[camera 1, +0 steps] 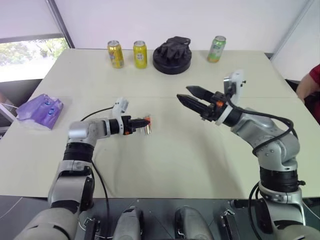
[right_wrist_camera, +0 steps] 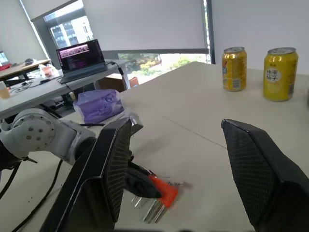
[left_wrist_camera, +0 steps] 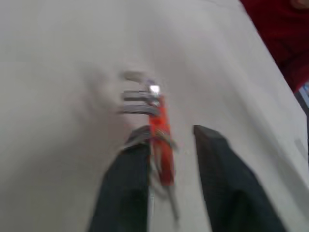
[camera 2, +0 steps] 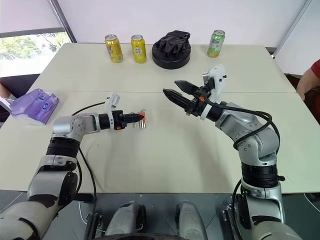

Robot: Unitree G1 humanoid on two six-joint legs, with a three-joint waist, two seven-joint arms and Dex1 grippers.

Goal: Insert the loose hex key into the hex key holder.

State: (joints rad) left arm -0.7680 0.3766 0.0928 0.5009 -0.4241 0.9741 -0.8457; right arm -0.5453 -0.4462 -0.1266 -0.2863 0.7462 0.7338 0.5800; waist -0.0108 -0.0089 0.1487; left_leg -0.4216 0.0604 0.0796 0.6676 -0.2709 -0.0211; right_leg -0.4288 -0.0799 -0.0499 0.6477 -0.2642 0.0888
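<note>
I saw the left pincer [left_wrist_camera: 166, 159] parted around the hex key holder [left_wrist_camera: 161, 140] on the bench [camera 1: 175, 150], the right pincer [camera 1: 192, 97] released and empty above, so I feared a nudge could push the holder away.

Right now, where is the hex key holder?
In the head views, the hex key holder lies on the table, left of centre, at the left gripper tips.

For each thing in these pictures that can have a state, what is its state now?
hex key holder: lying on the table, between the left end effector's fingers, keys sticking out.
left end effector: open around the holder.
right end effector: open, empty, raised above the table.
three cans: upright at the far edge.
purple bag: lying flat on the table.
</note>
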